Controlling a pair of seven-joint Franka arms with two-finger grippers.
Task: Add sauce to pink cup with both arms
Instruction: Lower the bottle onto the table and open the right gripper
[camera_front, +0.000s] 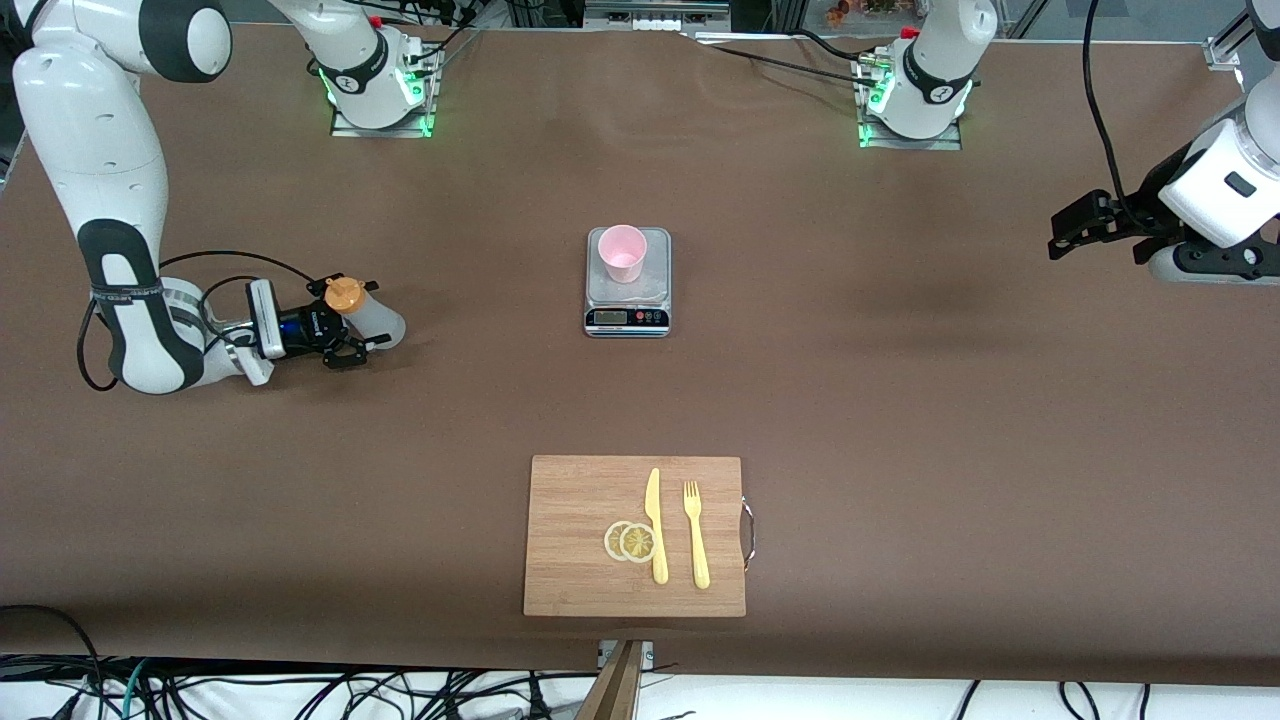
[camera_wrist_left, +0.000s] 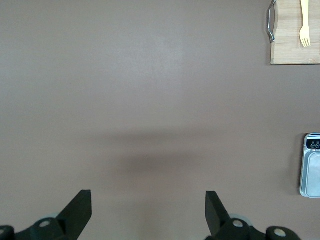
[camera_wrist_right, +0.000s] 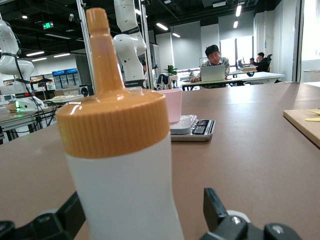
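Across the brown table (camera_front: 900, 400), two white arms are deployed. Right gripper (camera_front: 352, 353), low at the right arm's end, stands spread wide around the upright sauce bottle (camera_front: 370, 315) without clamping it; its fingers (camera_wrist_right: 216, 207) flank the bottle (camera_wrist_right: 120, 165). Left gripper (camera_front: 1075, 225) hovers over the left arm's end, jaws fully apart and empty, fingers (camera_wrist_left: 80, 207) over bare tabletop. Nearest the front camera lies a wooden cutting board (camera_front: 580, 590) bearing knife (camera_front: 655, 525), fork (camera_front: 696, 532) and lemon slices (camera_front: 630, 541). Mid-table, farther from that camera, a kitchen scale (camera_front: 628, 305) carries the pink cup (camera_front: 622, 253).
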